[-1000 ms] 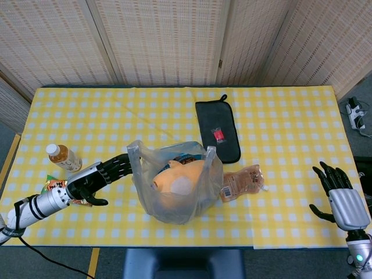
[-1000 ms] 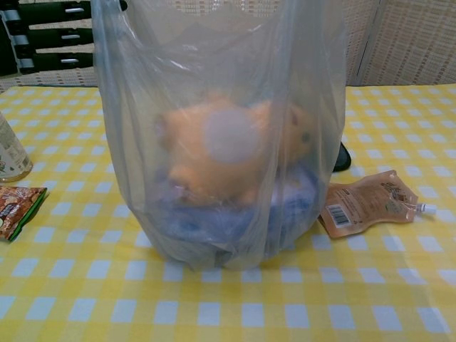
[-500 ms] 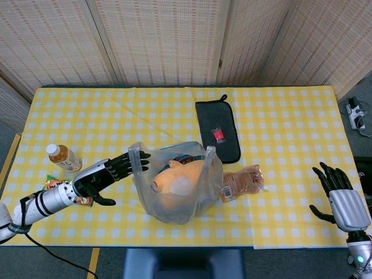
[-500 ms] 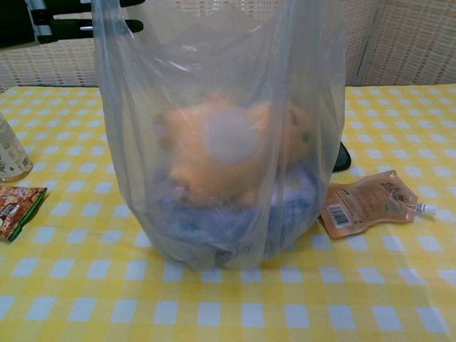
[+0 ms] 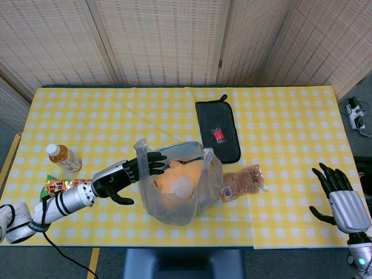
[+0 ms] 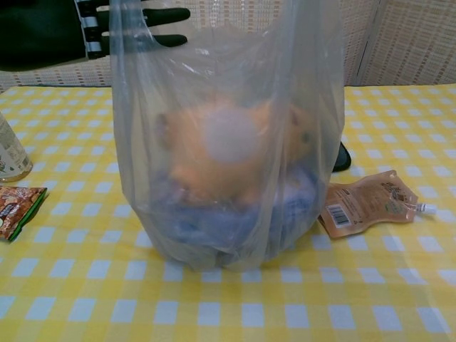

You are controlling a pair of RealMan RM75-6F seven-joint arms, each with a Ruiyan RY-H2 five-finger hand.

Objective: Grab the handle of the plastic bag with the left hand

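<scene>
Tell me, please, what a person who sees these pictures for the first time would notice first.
The eye goes first to the clear plastic bag standing near the front middle of the yellow checked table, with an orange plush toy inside. Next is the left hand, its dark fingers reaching through the bag's left handle. The right hand waits open at the table's right edge.

A yellow-checked table [image 5: 279, 116] carries a plastic bag [image 5: 180, 200] at lower centre, a black pouch [image 5: 217, 131] above it, a foil pouch [image 5: 243, 181] beside, a bottle [image 5: 63, 157] and snack packet [image 5: 58, 186] at left.
</scene>
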